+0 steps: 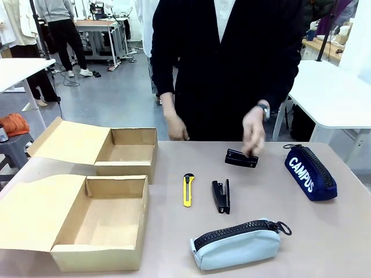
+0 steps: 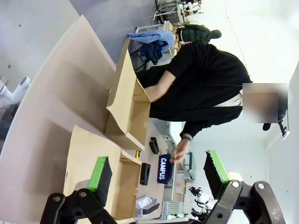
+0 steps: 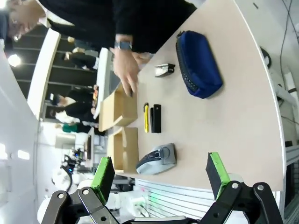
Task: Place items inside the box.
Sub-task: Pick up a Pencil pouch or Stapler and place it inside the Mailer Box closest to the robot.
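We saw the yellow utility knife (image 1: pixel 188 190) and black stapler (image 1: pixel 221 196) side by side mid-table (image 1: pixel 324 231), and a smaller black item (image 1: pixel 241 158) beneath the person's hand (image 1: pixel 254 132) near the far edge. The pale grey pouch (image 1: pixel 236 244) lay by the near edge and the navy pouch (image 1: pixel 310 172) toward the right edge. The near box (image 1: pixel 95 258) and far box (image 1: pixel 124 169) stood open along the left edge. The left gripper (image 2: pixel 158 175) and right gripper (image 3: pixel 159 173) were released, grasping nothing.

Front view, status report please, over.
Left gripper, right gripper open, empty. Yellow utility knife, black stapler, pale grey zip pouch, navy blue zip pouch on table; near cardboard box, far cardboard box empty. Person's hand at small black item.
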Controlling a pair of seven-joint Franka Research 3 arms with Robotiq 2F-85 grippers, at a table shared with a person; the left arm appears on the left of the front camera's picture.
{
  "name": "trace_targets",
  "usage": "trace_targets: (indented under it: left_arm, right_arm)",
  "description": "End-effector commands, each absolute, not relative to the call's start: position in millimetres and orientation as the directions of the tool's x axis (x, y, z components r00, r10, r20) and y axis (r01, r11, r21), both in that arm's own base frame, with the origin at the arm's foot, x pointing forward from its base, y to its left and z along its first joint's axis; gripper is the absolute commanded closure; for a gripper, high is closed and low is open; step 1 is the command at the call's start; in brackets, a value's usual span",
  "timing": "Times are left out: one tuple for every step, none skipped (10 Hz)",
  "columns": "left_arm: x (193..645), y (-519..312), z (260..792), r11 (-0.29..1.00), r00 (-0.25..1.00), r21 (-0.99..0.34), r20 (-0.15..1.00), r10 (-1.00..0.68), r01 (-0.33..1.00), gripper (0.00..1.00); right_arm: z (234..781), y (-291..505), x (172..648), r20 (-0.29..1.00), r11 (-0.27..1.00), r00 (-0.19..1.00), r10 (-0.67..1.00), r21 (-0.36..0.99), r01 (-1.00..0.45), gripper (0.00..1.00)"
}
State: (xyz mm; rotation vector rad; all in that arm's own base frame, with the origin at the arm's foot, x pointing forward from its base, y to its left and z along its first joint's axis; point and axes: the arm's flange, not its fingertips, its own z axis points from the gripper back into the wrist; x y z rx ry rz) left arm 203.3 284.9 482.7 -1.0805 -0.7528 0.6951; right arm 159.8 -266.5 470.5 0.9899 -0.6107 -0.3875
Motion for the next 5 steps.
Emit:
trace_targets:
  left_arm:
    - [203.9, 286.1, 484.0, 0.324, 0.563, -0.94, 0.214, 0.798, -0.102, 0.0]
    - [203.9, 286.1, 484.0, 0.324, 0.563, -0.94, 0.214, 0.798, -0.102, 0.0]
    - [203.9, 286.1, 484.0, 0.324, 0.563, -0.94, 0.214, 0.798, -0.102, 0.0]
    - [203.9, 286.1, 484.0, 0.324, 0.563, -0.94, 0.214, 0.798, -0.102, 0.0]
    - [203.9, 286.1, 484.0, 0.324, 0.563, -0.94, 0.214, 0.798, -0.102, 0.0]
  right_arm:
    - [476.6, -213.7, 198.1, 0.409, 0.637, 0.803, -0.433, 0.769, -0.048, 0.0]
    - [472.5, -180.2, 223.2, 0.44, 0.727, 0.832, -0.337, 0.684, -0.067, 0.0]
    - [462.2, -149.1, 244.9, 0.445, 0.817, 0.867, -0.224, 0.571, -0.082, 0.0]
    - [451.0, -126.3, 258.6, 0.451, 0.882, 0.885, -0.115, 0.456, -0.118, 0.0]
    - [450.0, -125.2, 255.8, 0.495, 0.924, 0.867, -0.056, 0.354, -0.143, 0.0]
